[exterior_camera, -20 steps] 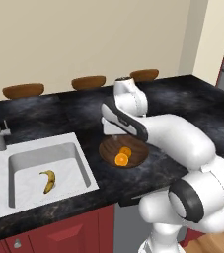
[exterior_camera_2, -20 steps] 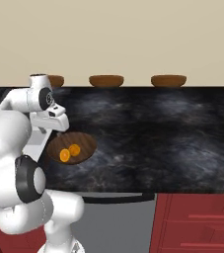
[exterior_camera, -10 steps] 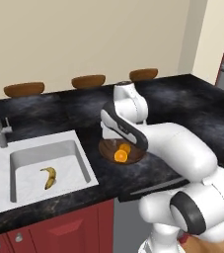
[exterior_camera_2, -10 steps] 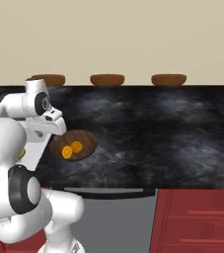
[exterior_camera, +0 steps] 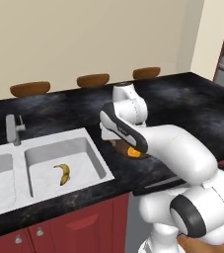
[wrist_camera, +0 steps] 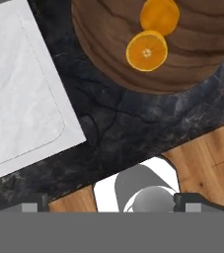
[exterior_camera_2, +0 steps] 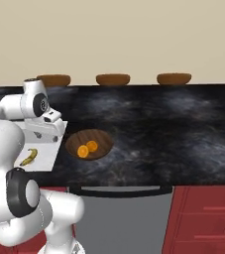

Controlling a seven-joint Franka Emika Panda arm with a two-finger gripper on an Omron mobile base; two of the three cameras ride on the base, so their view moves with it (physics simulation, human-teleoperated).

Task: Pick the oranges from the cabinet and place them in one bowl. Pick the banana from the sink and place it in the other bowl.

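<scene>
Hand view gave us the clearest look at the oranges [wrist_camera: 153, 34]: two of them lay touching inside the wooden bowl [wrist_camera: 108, 54], one whole toward 12 o'clock and the flatter, cut-faced one just below it toward 6. From the right base view we saw the same pair [exterior_camera_2: 87, 148] near the middle of that bowl [exterior_camera_2: 103, 138], which sat on the black counter [exterior_camera_2: 173, 129] just beside the sink [exterior_camera_2: 44, 154]. The banana [exterior_camera: 62, 173] lay on the floor of the sink's right basin [exterior_camera: 86, 155], its curve running from 12 to 6 o'clock, well apart from the bowl. We found the gripper [exterior_camera_2: 49, 133] hovering over the counter between bowl and sink, jaws spread wide and holding nothing. Three brown stool tops [exterior_camera_2: 113, 79] lined the counter's far edge.
</scene>
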